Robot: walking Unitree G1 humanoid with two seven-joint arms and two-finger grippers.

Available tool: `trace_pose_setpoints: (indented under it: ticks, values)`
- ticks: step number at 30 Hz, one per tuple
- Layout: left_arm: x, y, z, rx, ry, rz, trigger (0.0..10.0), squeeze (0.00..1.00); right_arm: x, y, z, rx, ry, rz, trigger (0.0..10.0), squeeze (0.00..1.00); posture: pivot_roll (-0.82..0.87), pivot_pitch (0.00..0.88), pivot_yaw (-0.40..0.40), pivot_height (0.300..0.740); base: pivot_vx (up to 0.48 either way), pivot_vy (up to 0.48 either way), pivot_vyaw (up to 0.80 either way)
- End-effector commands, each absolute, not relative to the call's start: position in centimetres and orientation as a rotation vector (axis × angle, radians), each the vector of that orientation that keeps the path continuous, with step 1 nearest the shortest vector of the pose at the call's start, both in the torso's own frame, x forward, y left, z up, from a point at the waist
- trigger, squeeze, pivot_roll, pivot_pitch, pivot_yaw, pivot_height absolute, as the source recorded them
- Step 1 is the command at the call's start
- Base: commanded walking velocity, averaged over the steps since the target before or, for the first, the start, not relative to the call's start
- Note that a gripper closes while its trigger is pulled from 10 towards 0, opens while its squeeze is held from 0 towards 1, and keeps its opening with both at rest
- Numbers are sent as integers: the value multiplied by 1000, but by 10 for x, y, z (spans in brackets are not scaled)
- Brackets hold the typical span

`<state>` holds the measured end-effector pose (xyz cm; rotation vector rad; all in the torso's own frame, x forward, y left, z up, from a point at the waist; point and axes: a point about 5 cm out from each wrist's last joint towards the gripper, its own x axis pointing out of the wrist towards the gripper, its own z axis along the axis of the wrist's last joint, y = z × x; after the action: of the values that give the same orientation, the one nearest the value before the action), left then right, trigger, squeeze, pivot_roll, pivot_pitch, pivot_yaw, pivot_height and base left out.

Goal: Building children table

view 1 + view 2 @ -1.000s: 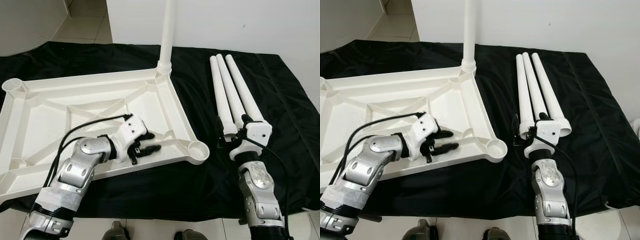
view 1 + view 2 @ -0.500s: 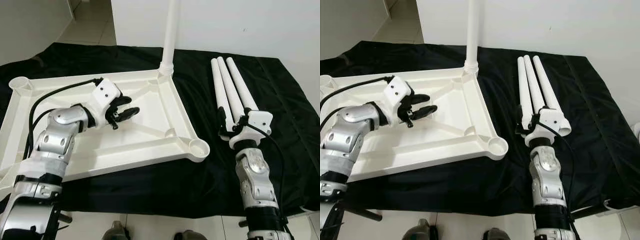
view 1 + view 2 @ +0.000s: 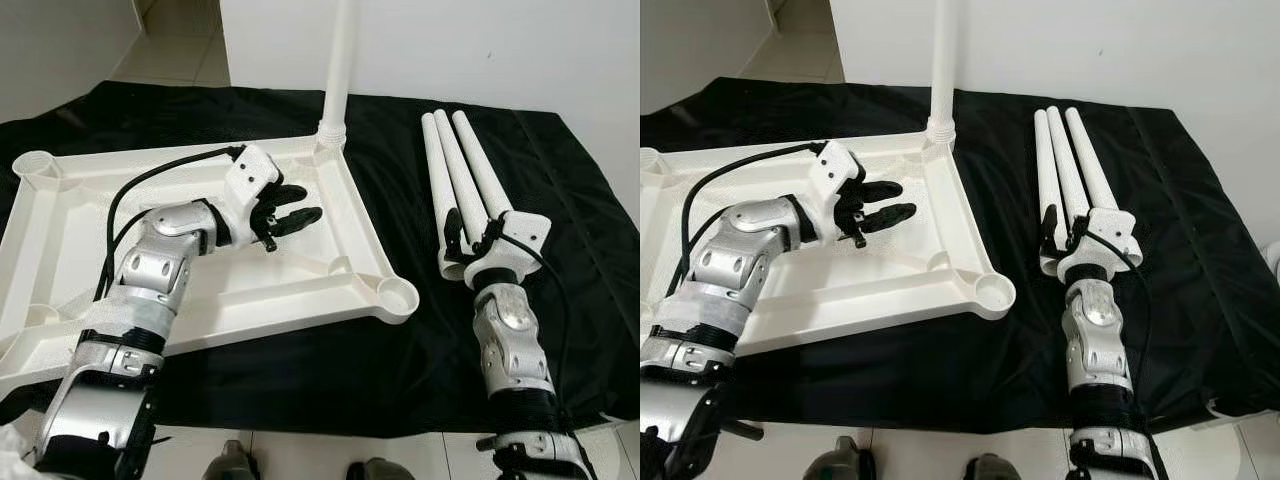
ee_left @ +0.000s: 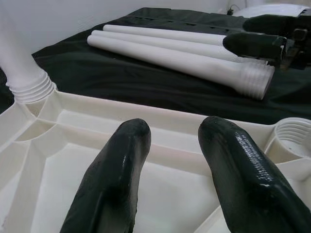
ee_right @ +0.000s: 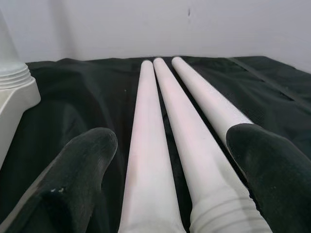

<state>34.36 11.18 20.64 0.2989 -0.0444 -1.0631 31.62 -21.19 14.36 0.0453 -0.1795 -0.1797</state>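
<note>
The white tabletop [image 3: 60,240] lies upside down on a black cloth [image 3: 400,150], with one leg [image 3: 340,60] standing upright in its far corner socket. Three loose legs [image 3: 462,180] lie side by side on the cloth, just beside the tabletop. The left gripper [image 3: 292,212] hovers over the tabletop's ribbed underside, fingers [image 4: 116,179] spread and empty. The right gripper [image 5: 170,179] sits at the loose legs' near ends, fingers [image 5: 82,165] wide, straddling them.

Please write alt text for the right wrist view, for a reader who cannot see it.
Right gripper, open, its two black fingers either side of the near ends of three white legs lying side by side on black cloth. A white tabletop corner shows at the edge.
</note>
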Motion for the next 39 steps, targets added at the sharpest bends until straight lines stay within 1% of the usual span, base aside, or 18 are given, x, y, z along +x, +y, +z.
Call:
trace_pose_setpoints:
  ticks: [1, 6, 7, 10, 12, 19, 28, 32, 39]
  values:
    - [346, 109, 211, 317, -76, -1011, 10000, 0, 317, -215, 139, 66, -157, -200, 10000, 0, 42, 77, -22, 740, 0, 0, 0]
    - [346, 107, 214, 306, -82, -1003, 10000, 0, 320, -209, 133, 80, -132, -165, 10000, 0, 47, 76, -18, 740, 0, 0, 0]
    - [346, 107, 214, 301, -80, -997, 10000, 0, 323, -203, 130, 91, -115, -136, 10000, 0, 50, 76, -17, 740, 0, 0, 0]
    - [345, 107, 214, 296, -79, -995, 10000, 0, 325, -199, 127, 92, -96, -118, 10000, 0, 51, 76, -18, 740, 0, 0, 0]
    - [345, 106, 214, 297, -79, -991, 10000, 0, 326, -189, 120, 93, -67, -82, 10000, 0, 55, 75, -24, 740, 0, 0, 0]
    - [345, 106, 212, 286, -79, -980, 10000, 0, 325, -178, 111, 80, -37, -36, 10000, 0, 54, 71, -33, 740, 0, 0, 0]
    - [344, 103, 211, 279, -79, -979, 10000, 0, 319, -177, 96, 101, 16, -75, 10000, 0, 52, 60, -40, 740, 0, 0, 0]
    - [344, 102, 211, 280, -78, -985, 10000, 0, 320, -176, 94, 126, 42, -105, 10000, 0, 52, 58, -40, 740, 0, 0, 0]
    - [344, 101, 211, 282, -79, -986, 10000, 0, 324, -171, 96, 115, 31, -91, 10000, 0, 53, 50, -42, 740, 0, 0, 0]
